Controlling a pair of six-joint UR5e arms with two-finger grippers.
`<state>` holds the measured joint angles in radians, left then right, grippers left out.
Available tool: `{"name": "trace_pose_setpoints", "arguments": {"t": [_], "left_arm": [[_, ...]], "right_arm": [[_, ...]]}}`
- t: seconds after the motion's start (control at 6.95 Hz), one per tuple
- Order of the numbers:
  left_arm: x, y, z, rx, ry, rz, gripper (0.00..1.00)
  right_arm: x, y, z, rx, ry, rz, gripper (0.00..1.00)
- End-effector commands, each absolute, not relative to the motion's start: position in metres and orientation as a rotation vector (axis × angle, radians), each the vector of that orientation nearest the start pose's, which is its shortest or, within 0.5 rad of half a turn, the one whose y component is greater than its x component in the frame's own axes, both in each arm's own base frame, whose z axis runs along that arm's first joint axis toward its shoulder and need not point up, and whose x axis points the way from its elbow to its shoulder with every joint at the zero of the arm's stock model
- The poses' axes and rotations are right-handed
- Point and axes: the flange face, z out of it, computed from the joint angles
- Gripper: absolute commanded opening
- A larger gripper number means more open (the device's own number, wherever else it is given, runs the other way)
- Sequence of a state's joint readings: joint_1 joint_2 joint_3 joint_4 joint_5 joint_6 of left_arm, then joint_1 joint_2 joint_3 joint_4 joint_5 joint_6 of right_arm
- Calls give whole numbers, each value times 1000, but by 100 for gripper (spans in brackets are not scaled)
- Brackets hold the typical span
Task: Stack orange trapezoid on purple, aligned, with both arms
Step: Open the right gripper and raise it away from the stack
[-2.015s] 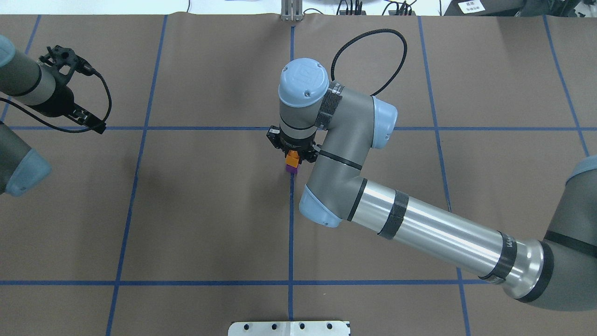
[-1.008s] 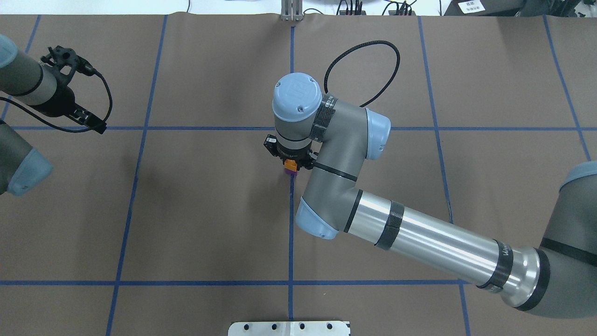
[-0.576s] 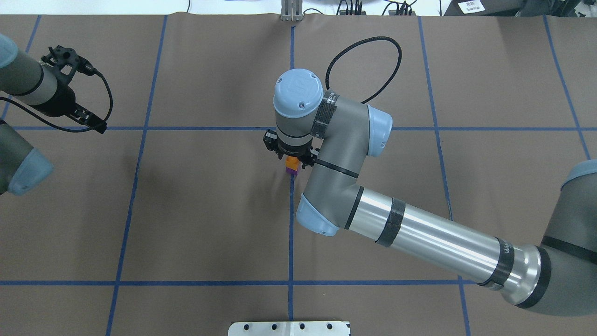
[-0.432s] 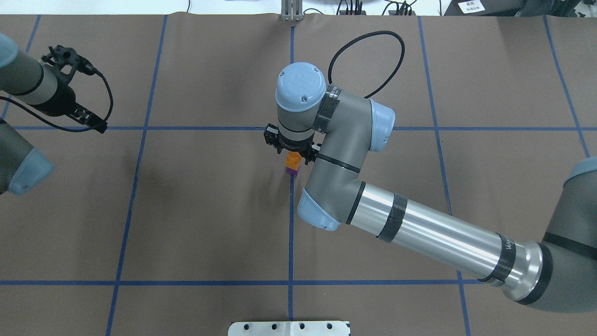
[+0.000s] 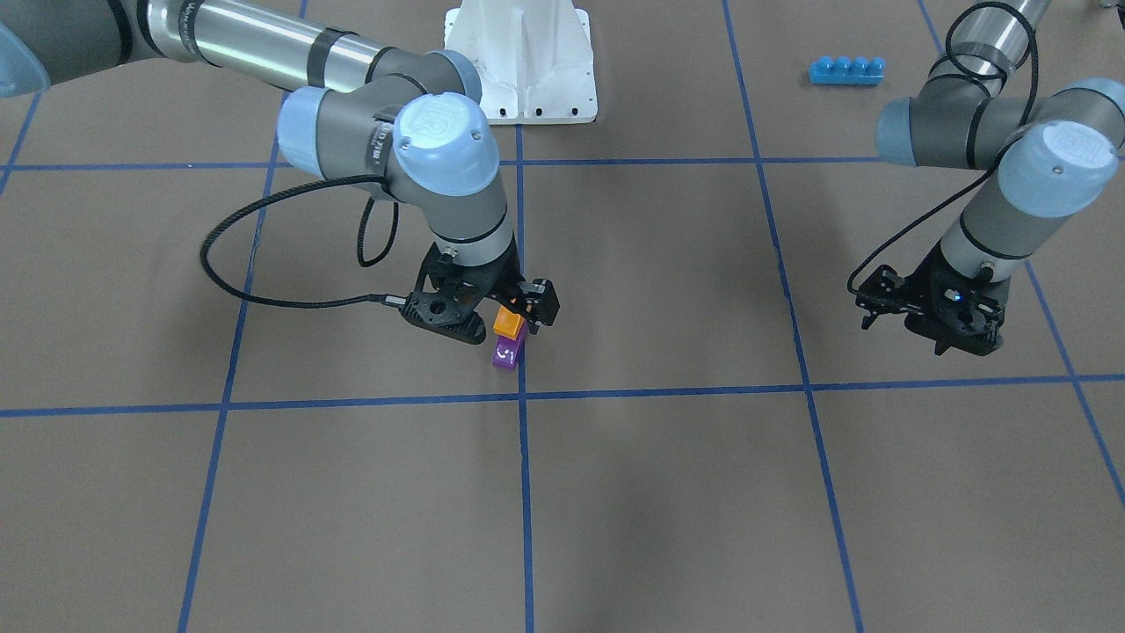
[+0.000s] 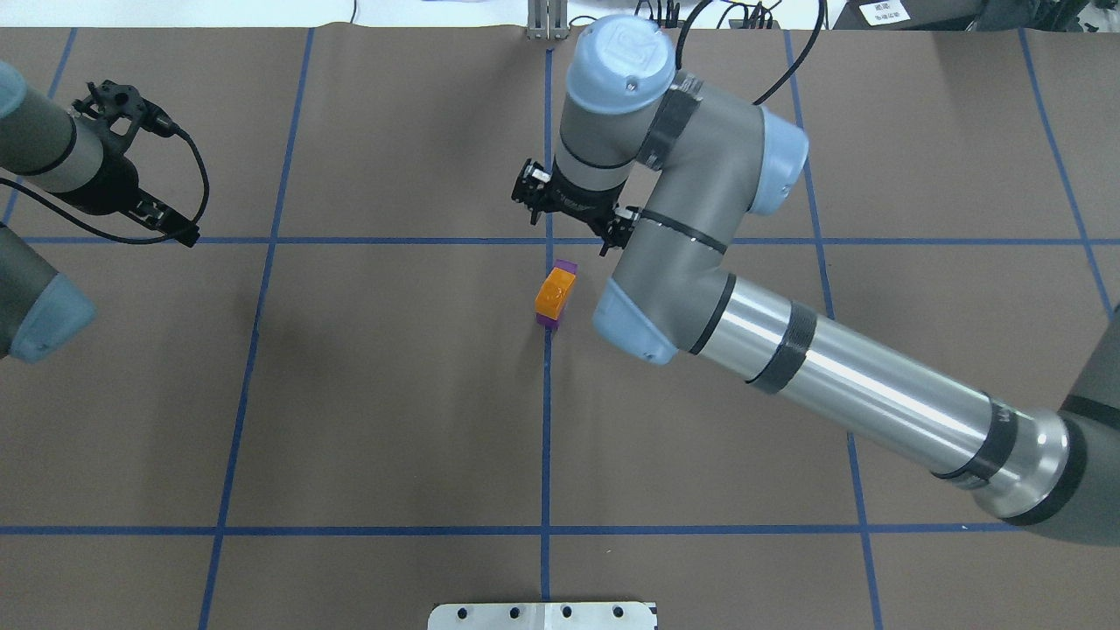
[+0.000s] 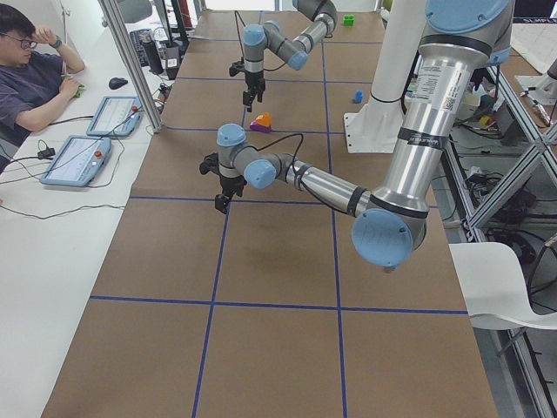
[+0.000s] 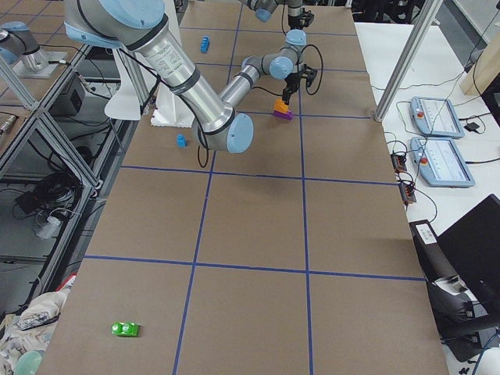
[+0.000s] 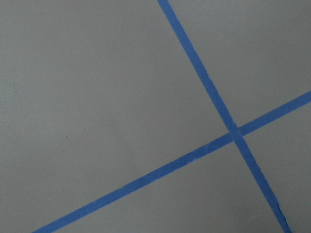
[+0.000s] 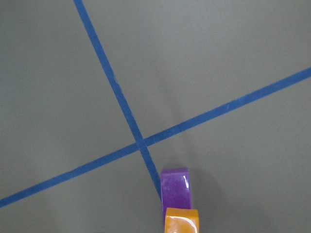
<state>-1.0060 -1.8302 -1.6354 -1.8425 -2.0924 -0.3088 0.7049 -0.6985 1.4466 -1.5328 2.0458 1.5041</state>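
Note:
The orange trapezoid (image 6: 555, 293) sits on top of the purple brick (image 6: 567, 265) near the table's centre line. The stack also shows in the front view, orange (image 5: 508, 323) over purple (image 5: 507, 353), and at the bottom edge of the right wrist view (image 10: 181, 221). My right gripper (image 6: 570, 214) is open and empty, raised above and just beyond the stack, touching neither brick. My left gripper (image 6: 162, 219) hangs over the table far to the left and looks open and empty. It also shows in the front view (image 5: 954, 338). The left wrist view holds only tape lines.
A long blue four-stud brick (image 5: 845, 69) lies near the robot's side. A small blue brick (image 8: 181, 141) lies by the white pedestal (image 5: 520, 61). A green brick (image 8: 124, 329) lies far off. An operator (image 7: 35, 78) sits beside the table.
My right gripper has let go of the orange trapezoid, risen and moved away from the stack toward the far side. The orange stays on the purple. The left arm has not moved.

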Motion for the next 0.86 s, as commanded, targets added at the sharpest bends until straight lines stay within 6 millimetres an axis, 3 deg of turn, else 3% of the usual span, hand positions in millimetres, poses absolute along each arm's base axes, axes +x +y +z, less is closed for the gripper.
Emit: {"name": "trace_pose_setpoints", "arguments": {"t": [0.0,0.29,0.43,0.58,0.72], "left_arm": [[195,-579,471,328,742,387,100],[104,-565,531,295,749,366,100],[67,-563,556,256,758,289,100],[36,-556,580,228,746,224,100],[-7,-533,609,215,758,167,100]], "right_arm": [[-386,-583,216,-22,-847,256,100],[-263,-611,330,14,-810,97,100],[-202,-613,388,9,-807,44,100],[-146,-604,444,-3,-814,7,100],[-84,-584,496,-26,-867,1,100]]}}
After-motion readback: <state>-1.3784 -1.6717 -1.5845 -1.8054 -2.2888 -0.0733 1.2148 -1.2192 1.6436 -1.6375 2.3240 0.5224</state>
